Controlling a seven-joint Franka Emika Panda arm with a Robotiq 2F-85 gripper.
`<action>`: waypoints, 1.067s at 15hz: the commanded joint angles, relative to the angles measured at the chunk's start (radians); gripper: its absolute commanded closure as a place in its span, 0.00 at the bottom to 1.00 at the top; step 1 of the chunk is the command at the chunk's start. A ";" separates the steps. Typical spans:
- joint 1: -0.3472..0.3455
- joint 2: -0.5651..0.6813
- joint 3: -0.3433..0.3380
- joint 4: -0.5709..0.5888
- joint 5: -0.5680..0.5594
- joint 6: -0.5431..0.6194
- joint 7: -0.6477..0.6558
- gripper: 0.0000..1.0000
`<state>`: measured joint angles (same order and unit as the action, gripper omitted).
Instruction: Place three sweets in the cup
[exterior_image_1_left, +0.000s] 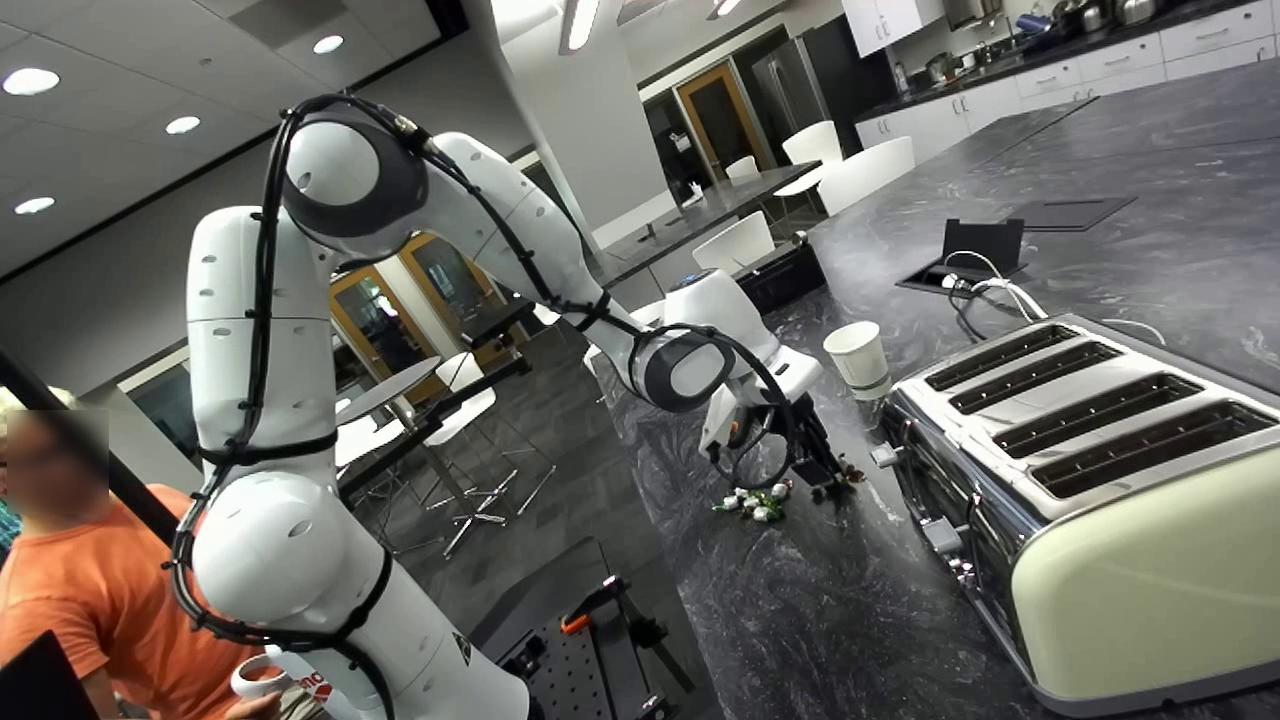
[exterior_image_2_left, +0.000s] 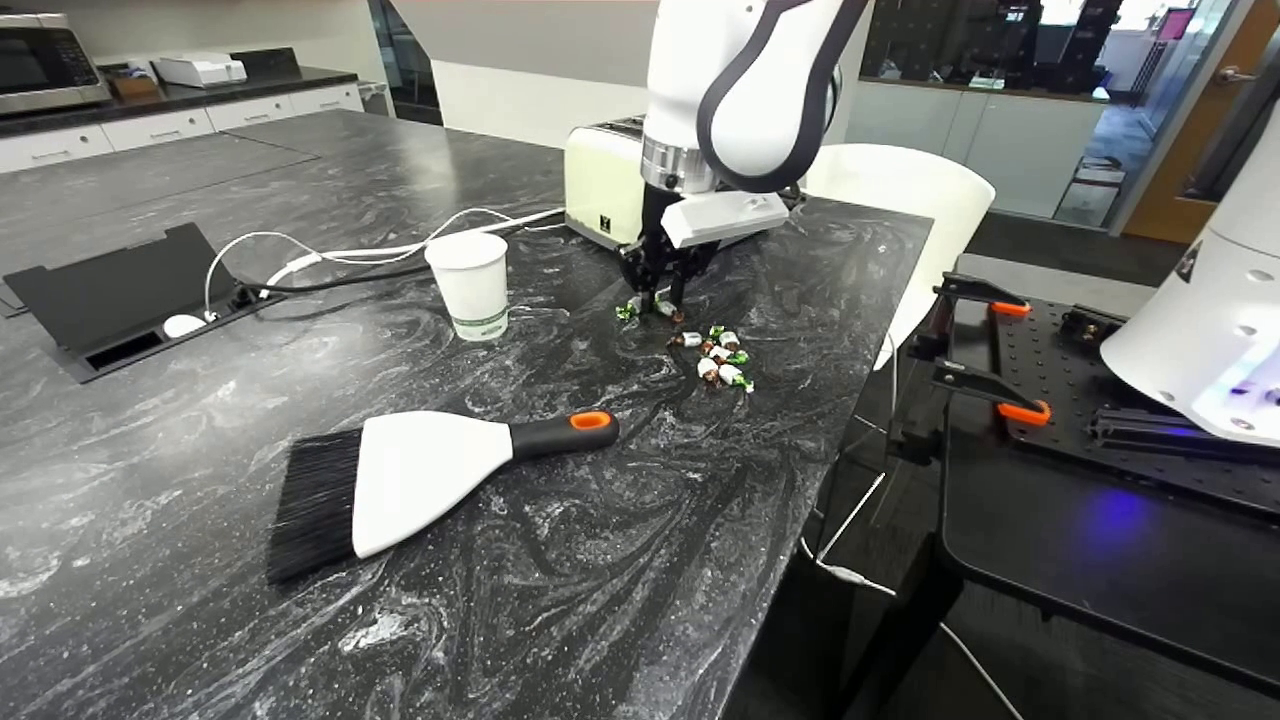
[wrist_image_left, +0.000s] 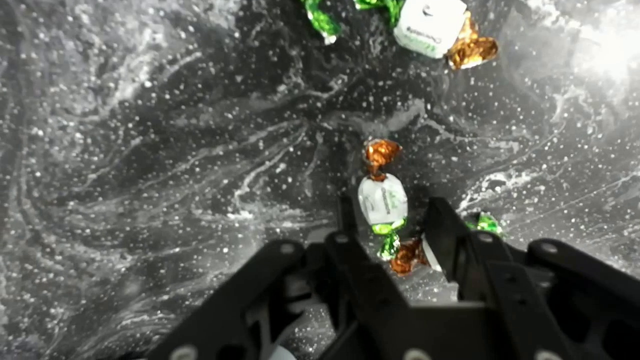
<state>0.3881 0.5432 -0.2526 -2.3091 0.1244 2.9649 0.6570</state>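
The sweets are small wrapped candies with white middles and green and copper twisted ends. A loose cluster of sweets (exterior_image_2_left: 722, 358) lies on the dark counter and also shows in an exterior view (exterior_image_1_left: 755, 502). My gripper (wrist_image_left: 391, 205) is open, low at the counter, with one sweet (wrist_image_left: 383, 200) lying between its fingers, apart from both. Another sweet (wrist_image_left: 409, 256) is partly hidden behind the right finger. A further sweet (wrist_image_left: 431, 27) lies at the top of the wrist view. The white paper cup (exterior_image_2_left: 472, 285) stands upright, apart from the gripper (exterior_image_2_left: 662, 298); its inside is hidden.
A cream and chrome toaster (exterior_image_1_left: 1110, 440) stands close to the cup (exterior_image_1_left: 857, 358). A white brush (exterior_image_2_left: 430, 475) with a black handle lies on the counter. An open outlet box (exterior_image_2_left: 140, 290) with cables sits behind the cup. The counter edge (exterior_image_2_left: 790, 570) is near the robot base.
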 joint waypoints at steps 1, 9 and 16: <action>0.063 0.017 -0.060 0.009 -0.024 0.019 0.056 0.88; 0.263 -0.150 -0.230 -0.090 -0.116 0.041 0.156 0.94; 0.641 -0.200 -0.584 0.019 -0.321 0.033 0.399 0.94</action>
<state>0.8955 0.3354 -0.7171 -2.3364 -0.1308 2.9886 0.9517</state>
